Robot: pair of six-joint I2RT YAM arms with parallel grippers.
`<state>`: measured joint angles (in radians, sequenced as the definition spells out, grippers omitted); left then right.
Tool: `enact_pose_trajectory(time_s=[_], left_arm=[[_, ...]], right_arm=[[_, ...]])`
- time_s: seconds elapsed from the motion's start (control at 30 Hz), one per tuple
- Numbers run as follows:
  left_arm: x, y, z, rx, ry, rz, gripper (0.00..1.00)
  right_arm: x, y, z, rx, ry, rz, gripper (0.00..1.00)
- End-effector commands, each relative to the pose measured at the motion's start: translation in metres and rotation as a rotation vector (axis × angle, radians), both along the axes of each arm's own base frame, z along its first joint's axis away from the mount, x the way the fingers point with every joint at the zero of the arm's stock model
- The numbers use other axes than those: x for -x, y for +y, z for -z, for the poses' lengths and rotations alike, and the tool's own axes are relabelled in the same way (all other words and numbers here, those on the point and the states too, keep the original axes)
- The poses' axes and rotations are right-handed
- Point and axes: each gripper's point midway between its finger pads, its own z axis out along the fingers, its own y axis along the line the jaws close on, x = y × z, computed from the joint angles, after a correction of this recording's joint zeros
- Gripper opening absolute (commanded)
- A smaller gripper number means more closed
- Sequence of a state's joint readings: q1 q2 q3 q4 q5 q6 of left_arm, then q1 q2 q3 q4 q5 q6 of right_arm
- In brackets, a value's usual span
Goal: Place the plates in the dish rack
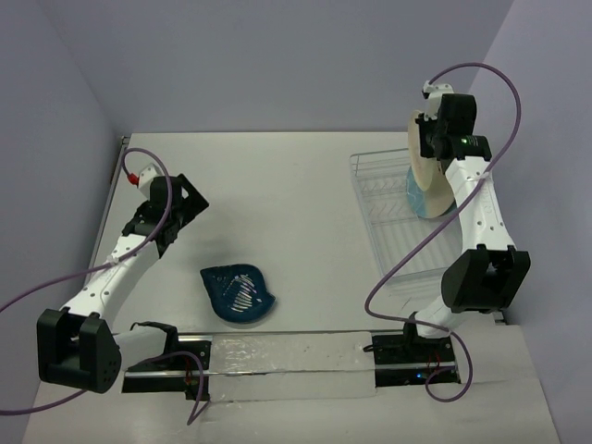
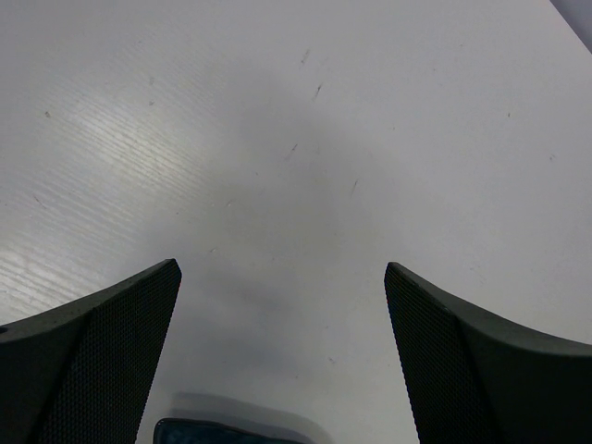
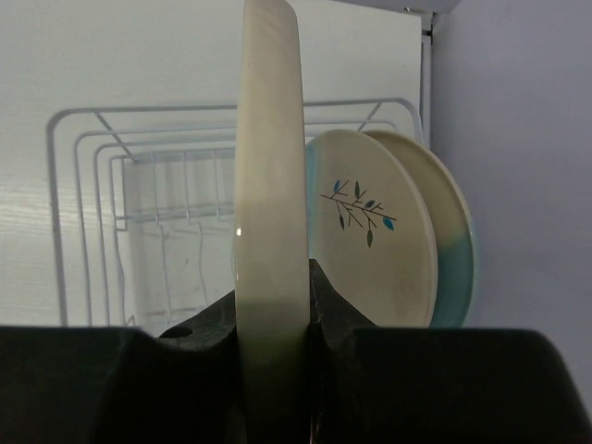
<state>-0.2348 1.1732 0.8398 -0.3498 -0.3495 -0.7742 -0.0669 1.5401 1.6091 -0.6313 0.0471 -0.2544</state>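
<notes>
My right gripper (image 1: 427,139) is shut on the plain pale yellow plate (image 1: 422,165) and holds it upright, edge-on, above the far end of the wire dish rack (image 1: 388,231). In the right wrist view the yellow plate (image 3: 270,166) stands between my fingers (image 3: 273,289). Two cream-and-light-blue plates (image 3: 375,245) stand upright in the rack (image 3: 83,185) just right of it. The dark teal leaf-shaped dish (image 1: 239,294) lies flat on the table, front centre. My left gripper (image 1: 185,205) is open and empty, above the table left of the dish. Its view shows only the dish's edge (image 2: 222,433).
The table's right edge and the wall run close along the rack's right side. A clear plastic strip (image 1: 287,365) lies along the near edge between the arm bases. The rack's near slots hold nothing.
</notes>
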Motion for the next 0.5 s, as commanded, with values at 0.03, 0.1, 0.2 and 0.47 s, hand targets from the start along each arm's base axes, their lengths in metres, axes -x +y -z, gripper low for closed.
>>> enact_pose_trajectory(time_s=[0.03,0.1,0.2,0.47], left_arm=[[-0.011,0.0,-0.02,-0.005,-0.039,-0.008,0.99],[-0.011,-0.001,-0.02,-0.009,-0.033,0.0,0.99],[-0.012,-0.005,-0.021,-0.005,-0.025,0.023,0.99],[-0.013,-0.008,-0.02,0.002,-0.021,0.042,0.99]], right_arm=[[-0.023,-0.02,-0.054,0.076,-0.187,-0.024,0.0],[-0.024,-0.015,-0.045,0.075,-0.175,-0.094,0.0],[-0.024,-0.016,-0.034,0.094,-0.153,-0.147,0.0],[-0.029,-0.024,-0.017,0.107,-0.12,-0.148,0.0]])
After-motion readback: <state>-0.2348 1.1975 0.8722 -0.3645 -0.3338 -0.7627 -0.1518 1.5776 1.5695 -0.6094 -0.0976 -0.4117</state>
